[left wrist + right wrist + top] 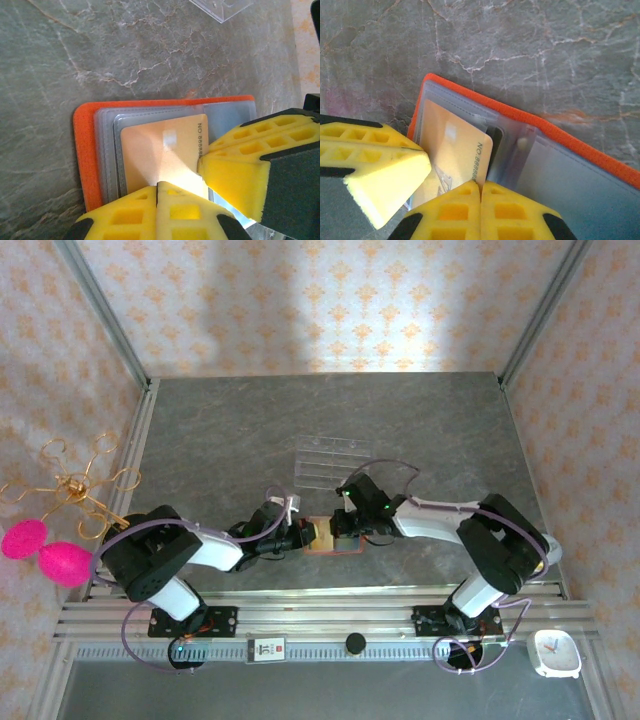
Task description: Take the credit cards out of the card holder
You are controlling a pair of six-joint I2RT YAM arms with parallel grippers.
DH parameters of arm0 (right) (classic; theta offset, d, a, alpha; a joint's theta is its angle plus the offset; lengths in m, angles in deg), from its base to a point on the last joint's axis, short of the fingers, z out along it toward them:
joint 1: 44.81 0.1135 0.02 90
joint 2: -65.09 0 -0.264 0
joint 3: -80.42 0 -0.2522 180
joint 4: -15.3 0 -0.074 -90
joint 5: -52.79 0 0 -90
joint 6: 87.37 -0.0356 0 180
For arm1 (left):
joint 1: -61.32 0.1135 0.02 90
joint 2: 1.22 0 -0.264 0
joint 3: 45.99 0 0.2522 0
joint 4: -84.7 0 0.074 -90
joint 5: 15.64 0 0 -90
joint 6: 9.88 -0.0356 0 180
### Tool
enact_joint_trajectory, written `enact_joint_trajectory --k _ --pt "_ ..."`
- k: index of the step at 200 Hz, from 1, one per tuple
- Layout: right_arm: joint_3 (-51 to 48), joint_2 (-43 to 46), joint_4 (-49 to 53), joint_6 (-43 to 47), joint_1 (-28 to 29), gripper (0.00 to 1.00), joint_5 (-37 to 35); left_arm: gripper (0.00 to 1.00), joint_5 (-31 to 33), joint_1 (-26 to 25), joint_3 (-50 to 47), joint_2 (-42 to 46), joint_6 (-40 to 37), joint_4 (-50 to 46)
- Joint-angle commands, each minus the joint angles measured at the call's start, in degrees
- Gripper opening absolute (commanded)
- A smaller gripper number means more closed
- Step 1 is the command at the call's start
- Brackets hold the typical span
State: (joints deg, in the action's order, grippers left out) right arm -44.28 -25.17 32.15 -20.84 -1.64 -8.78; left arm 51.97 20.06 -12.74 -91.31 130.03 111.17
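Observation:
The card holder (322,540) lies open on the table between the two arms; its orange rim (82,150) (560,134) frames grey-blue clear sleeves. A gold credit card (160,150) (447,150) lies face up on the sleeves, partly slid out. A dark edge that may be the black card (495,142) shows under it. My left gripper (158,184) (303,536) is shut, its tips resting on the gold card's near edge. My right gripper (481,186) (346,530) is shut too, tips at the card's corner. Neither pair of jaws has the card between them.
A clear acrylic tiered rack (330,460) (220,7) stands just behind the card holder. A gold wire ornament (75,485) with pink balls (62,562) hangs at the left edge. A small white clock (555,652) sits at the near right.

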Motion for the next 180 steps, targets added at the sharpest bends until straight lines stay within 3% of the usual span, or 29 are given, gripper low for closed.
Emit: enact_joint_trajectory --k 1,86,101,121,151,180 --pt "-2.71 2.48 1.00 0.32 -1.54 0.00 -0.82 0.00 -0.32 -0.14 -1.12 -2.55 0.71 -3.84" --pt "-3.62 5.83 2.91 0.97 -2.91 0.00 -0.16 0.00 -1.03 -0.14 -1.56 -2.59 0.68 -2.35" --pt "-3.65 5.73 2.41 0.35 -2.83 0.21 -0.24 0.00 -1.02 -0.14 -1.37 -2.20 0.38 -2.76" --pt "-4.77 6.59 0.77 -1.21 -2.92 0.33 -0.73 0.00 -1.03 -0.14 -1.29 -1.85 0.10 -3.01" --pt "-6.11 6.42 -1.53 -2.72 -2.92 0.33 1.20 0.00 -1.34 -0.14 -1.35 -2.22 0.23 -2.45" --pt "-6.94 6.09 -3.84 -3.37 -2.92 0.25 3.32 0.00 -1.60 -0.14 -1.10 -2.45 0.19 -2.40"
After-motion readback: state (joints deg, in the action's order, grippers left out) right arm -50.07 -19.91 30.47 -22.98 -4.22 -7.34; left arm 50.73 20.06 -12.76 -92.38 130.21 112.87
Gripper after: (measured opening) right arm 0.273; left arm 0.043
